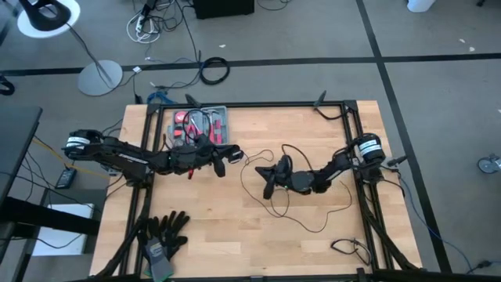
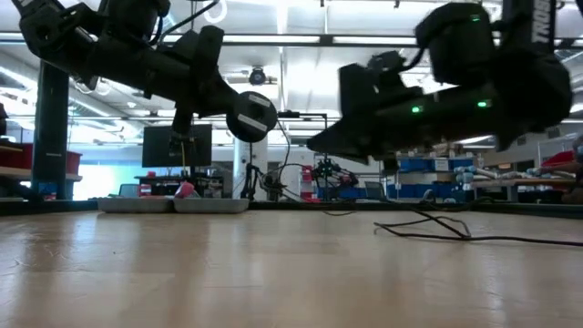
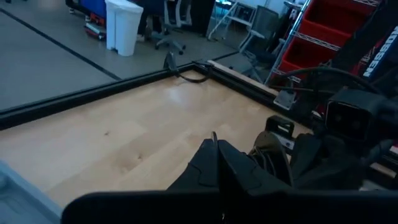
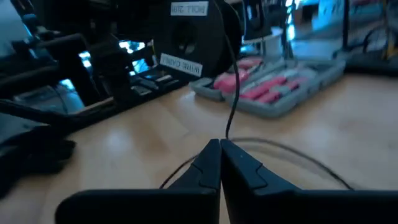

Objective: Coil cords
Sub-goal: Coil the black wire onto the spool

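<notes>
Coiling looks under way: cord [image 1: 309,223] sprawls in loose loops on the table [image 1: 235,243], centre out to 4 o'clock. Right gripper [image 1: 268,186], mid-table, arm stretched low from 3 o'clock, holds no strand. Left gripper [image 1: 221,169] reaches from 9 o'clock, closed, seemingly holding the cable spool. Next: gather another loop without tangling.

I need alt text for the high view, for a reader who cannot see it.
Seen from above, the left gripper and right gripper, both shut, meet mid-table over the cords, lying in loose loops on the wooden table.
</notes>
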